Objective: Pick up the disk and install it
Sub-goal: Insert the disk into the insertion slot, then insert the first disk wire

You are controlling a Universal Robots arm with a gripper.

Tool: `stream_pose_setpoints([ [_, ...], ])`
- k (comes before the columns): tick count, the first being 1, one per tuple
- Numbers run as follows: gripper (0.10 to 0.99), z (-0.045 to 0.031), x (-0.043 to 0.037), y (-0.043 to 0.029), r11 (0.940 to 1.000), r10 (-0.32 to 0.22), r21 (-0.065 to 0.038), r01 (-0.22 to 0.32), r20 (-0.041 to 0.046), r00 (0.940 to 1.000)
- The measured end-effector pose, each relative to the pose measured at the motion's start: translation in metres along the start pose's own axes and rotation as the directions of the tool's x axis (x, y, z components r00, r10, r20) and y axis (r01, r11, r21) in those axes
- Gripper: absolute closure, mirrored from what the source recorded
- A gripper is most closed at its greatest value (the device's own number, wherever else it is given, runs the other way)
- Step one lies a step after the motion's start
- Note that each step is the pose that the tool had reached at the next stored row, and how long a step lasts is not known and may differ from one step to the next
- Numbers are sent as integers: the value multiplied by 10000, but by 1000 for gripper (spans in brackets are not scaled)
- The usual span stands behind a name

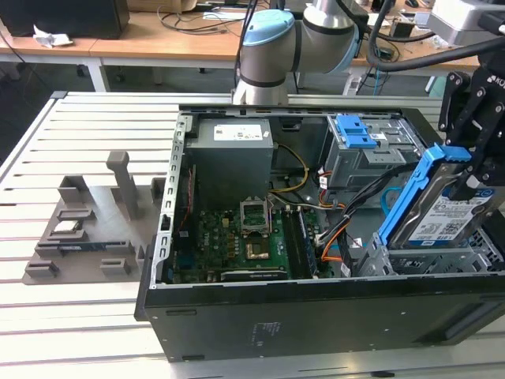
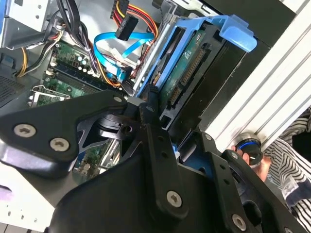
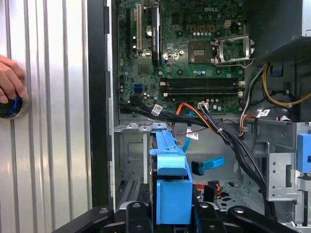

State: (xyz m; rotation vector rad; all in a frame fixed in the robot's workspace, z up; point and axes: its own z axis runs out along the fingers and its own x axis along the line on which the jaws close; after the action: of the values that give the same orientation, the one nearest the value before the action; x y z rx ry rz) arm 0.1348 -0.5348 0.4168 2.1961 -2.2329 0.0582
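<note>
The disk, a silver drive with a blue-and-white label in a bright blue carrier frame, hangs tilted on edge at the exterior view's right, inside the open computer case. Its lower edge sits in the grey metal bay. My black gripper is shut on the disk's upper end. In the first wrist view the blue carrier runs between my fingers, over the bay's slot. In the second wrist view the disk shows its green circuit side, with my gripper clamped on its near end.
The open case holds a motherboard, a power supply, loose cables and a grey drive cage with a blue latch. A grey fixture lies at the exterior view's left. A hand rests on a blue-lit button.
</note>
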Motion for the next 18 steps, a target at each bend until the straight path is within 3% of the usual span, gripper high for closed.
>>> stream_pose_setpoints([
  [9, 714, 304, -11, 6, 10000, -1, 1, 1, 1, 10000],
  [10, 914, 309, -10, 6, 10000, 0, 0, 0, 0, 10000],
  [11, 980, 315, -12, -3, 10000, 1, 0, -1, -2, 10000],
  [14, 980, 316, -36, -70, 10000, 0, 0, 0, -19, 10000],
  [15, 980, 328, -86, -110, 10000, -1, -3, 1, -41, 10000],
  [18, 980, 353, -180, -141, 10000, -2, -9, 2, -93, 10000],
])
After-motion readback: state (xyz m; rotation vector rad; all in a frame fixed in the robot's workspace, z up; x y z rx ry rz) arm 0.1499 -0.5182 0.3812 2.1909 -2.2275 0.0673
